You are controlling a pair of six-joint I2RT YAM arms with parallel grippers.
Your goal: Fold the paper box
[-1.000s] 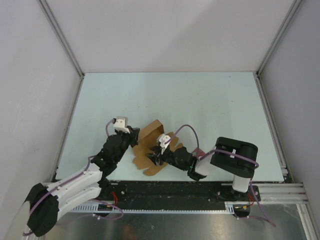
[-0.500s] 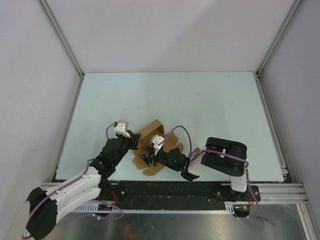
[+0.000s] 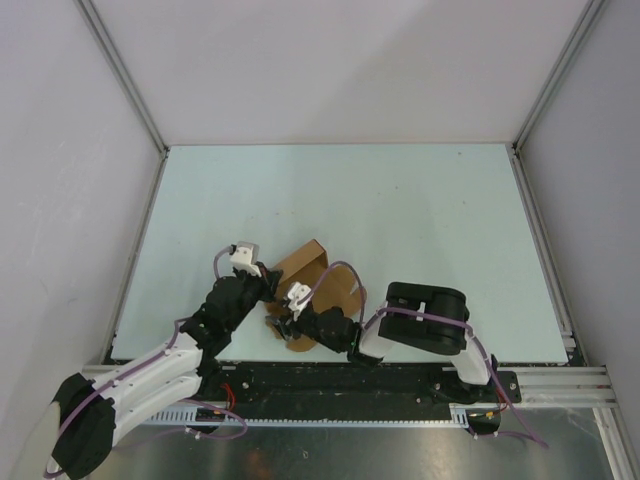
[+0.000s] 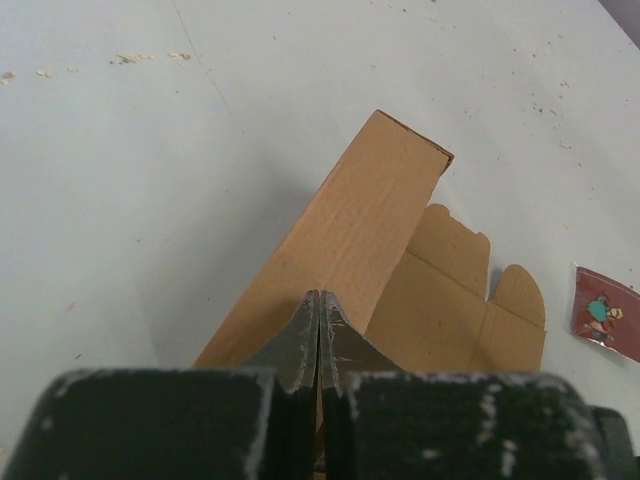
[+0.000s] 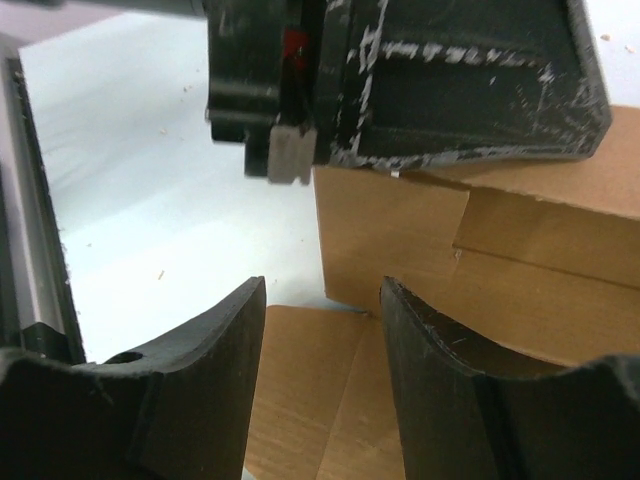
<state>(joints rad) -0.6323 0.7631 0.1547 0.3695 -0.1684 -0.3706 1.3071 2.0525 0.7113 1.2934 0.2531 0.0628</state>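
Cardboard is partly shaped, no more than that. The paper box (image 3: 305,275) lies on the desk (image 3: 400,210) right at both sets of fingers. It is a brown die-cut sheet with one long panel stood up as a wall and the rest spread flat.

The left fingers (image 4: 298,345) are pressed together on the near end of that wall's top edge. A sliver of brown shows between them, so they seem to be pinching the cardboard itself, and the wall runs straight away from their tips. Just to the right of them, past the wall, the floor of the sheet and its rounded tabs lie flat on the desk.

The right fingers (image 5: 215,350) are spread apart with nothing clamped. They hang over a flat flap, and a creased panel of the box rises just past their tips. The black body behind the left fingers sits close above that panel. A small dark red square card (image 4: 605,315) sits on the desk well off to the right of the left fingers, apart from the box.

By my reading the fold is early to middling. One side is up and held, but the other walls, end flaps and tabs are neither raised nor tucked, and there is no closed box shape yet. Most of the work remains: lifting the other sides, tucking the tabs and closing it.
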